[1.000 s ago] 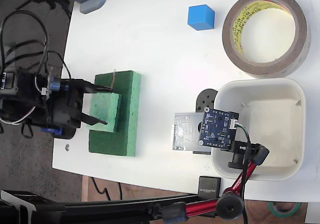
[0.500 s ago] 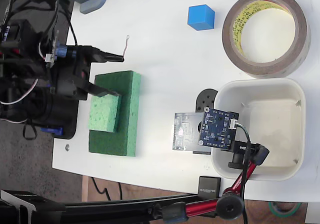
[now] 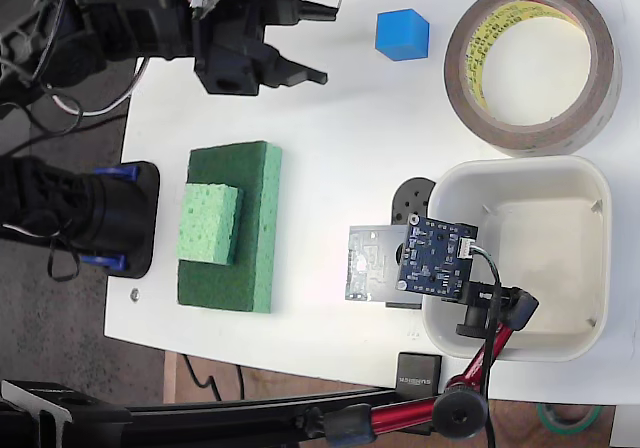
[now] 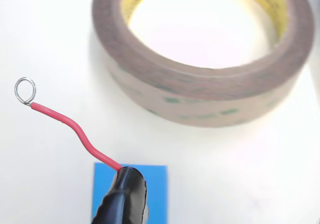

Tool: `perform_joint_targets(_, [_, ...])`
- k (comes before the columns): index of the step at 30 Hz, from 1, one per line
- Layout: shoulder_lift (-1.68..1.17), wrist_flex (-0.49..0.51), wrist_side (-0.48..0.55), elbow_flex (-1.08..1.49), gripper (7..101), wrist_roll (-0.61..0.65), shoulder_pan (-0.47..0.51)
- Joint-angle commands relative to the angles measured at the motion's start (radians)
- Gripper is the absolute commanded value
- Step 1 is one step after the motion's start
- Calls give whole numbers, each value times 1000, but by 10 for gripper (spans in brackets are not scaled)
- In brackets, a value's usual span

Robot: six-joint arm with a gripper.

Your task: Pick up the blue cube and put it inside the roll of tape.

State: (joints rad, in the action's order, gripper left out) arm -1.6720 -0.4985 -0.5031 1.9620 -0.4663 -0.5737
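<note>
The blue cube [image 3: 402, 35] sits on the white table near the top edge of the fixed view, left of the roll of tape [image 3: 598, 88], a wide brown ring lying flat with a yellowish printed core. My gripper [image 3: 325, 44] is open, its two black fingers pointing right, a short gap left of the cube, with nothing between them. The upper finger carries a thin red wire with a small ring [image 4: 25, 90]. In the wrist view the blue cube [image 4: 154, 194] lies just behind one black finger [image 4: 122, 199], and the roll of tape [image 4: 200, 91] fills the top.
A green sponge block [image 3: 235, 226] with a lighter sponge on top lies lower left. A white rounded square tub [image 3: 590, 183] stands below the tape. A blue circuit board [image 3: 436, 257] on a red clamp arm sits at the tub's left rim. The table's left edge runs beside the arm.
The arm has swung from the green sponge up the picture and to the right, bringing the open fingers level with the blue cube. Cube and tape have not moved.
</note>
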Motion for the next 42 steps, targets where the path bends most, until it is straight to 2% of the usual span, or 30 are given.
perform_joint_targets(1, [69,32,-6,-37,1000,-8,-9])
perform_joint_targets(3, [114,55,-14,-61,1000,-20,-23])
perform_joint_targets(12, [288,48,-63,-215,1000,-74,-72])
perform_joint_targets(42, [387,133,6,-212,997,-89,-31])
